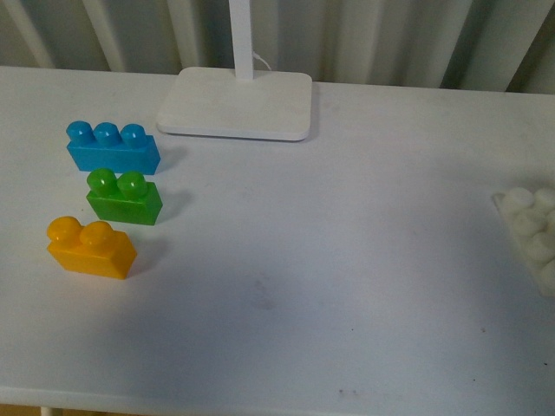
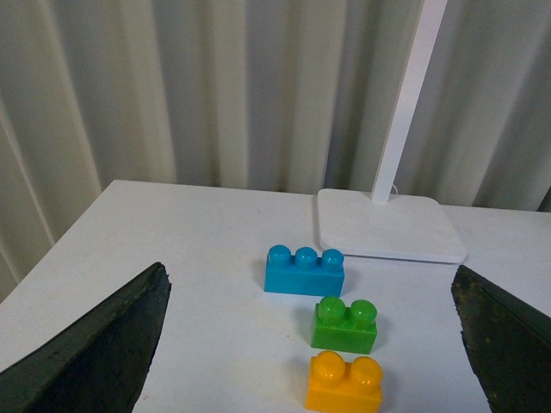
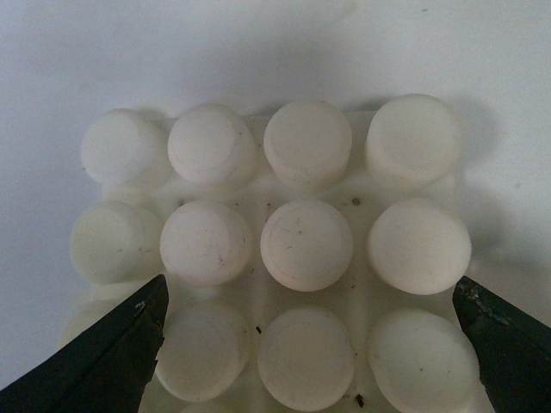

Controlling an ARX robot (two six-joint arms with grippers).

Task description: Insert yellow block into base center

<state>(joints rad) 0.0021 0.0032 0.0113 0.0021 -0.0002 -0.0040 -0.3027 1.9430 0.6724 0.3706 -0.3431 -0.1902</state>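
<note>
Table (image 1: 347, 286): yellow block (image 1: 91, 248) far from base (image 1: 531, 230); left claw (image 2: 308, 275), right claw (image 3: 308, 288) released, seemingly empty.

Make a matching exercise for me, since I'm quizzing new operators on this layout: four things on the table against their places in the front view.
Things
1. yellow block
2. base
3. blue brick
4. green brick

Places
a. between the two other bricks
b. at the right edge of the view, partly cut off
c. nearest the robot of the three bricks
d. the brick closest to the lamp foot

Pairs: 1-c, 2-b, 3-d, 4-a
</note>
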